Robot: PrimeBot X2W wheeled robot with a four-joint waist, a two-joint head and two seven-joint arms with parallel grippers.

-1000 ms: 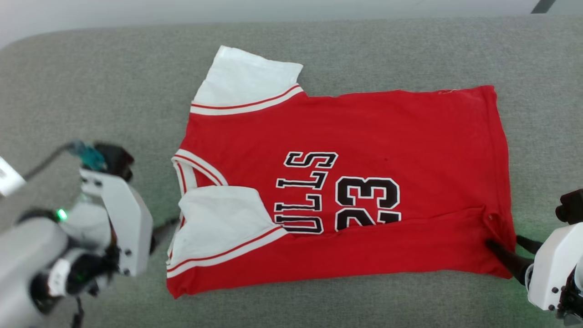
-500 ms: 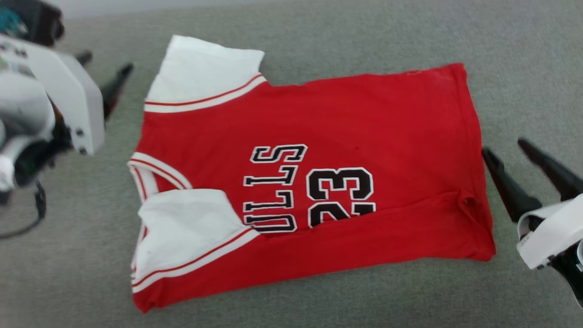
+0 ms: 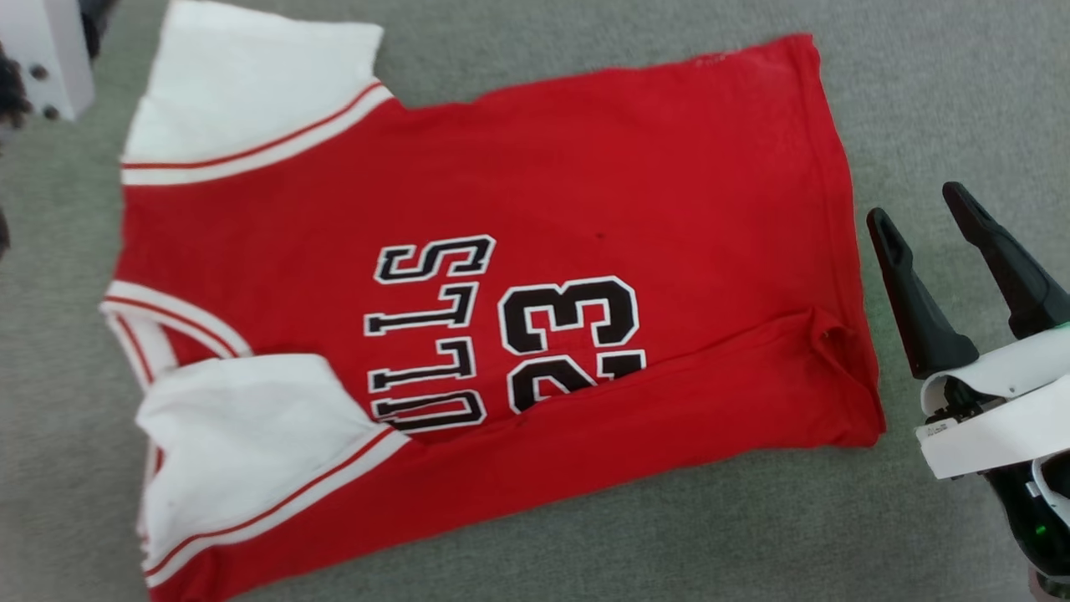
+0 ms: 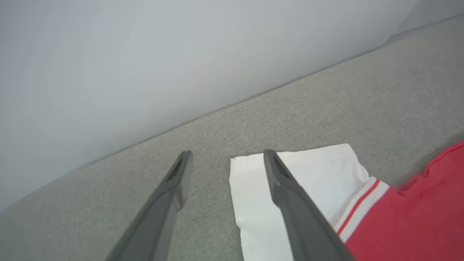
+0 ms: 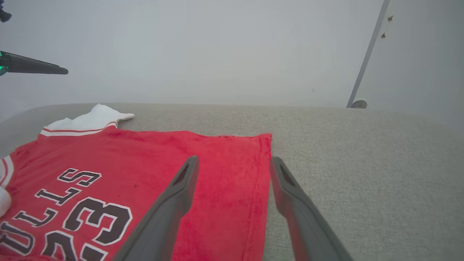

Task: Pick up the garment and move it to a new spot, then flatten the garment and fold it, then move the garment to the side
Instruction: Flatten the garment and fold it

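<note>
The garment (image 3: 535,209) is a bright red top with white sleeves and black lettering, lying flat on the grey cushion with its near long edge folded over. My right gripper (image 3: 919,205) hovers open just off the hem at the right, holding nothing. In the right wrist view the hem edge (image 5: 259,188) runs between my fingers (image 5: 174,206). My left gripper (image 4: 224,157) is open above the far white sleeve (image 4: 319,170), its fingers straddling the sleeve's corner. Its white housing (image 3: 46,58) shows at the head view's top left.
The grey fabric cushion (image 3: 919,75) extends on all sides of the top. A pale wall (image 5: 217,47) rises behind its far edge, with a thin dark strip (image 5: 366,58) running down it at the right.
The head camera has dipped closer, so the top looks larger and further left. My right gripper has come off the hem corner and risen open. My left arm has swung to the far sleeve.
</note>
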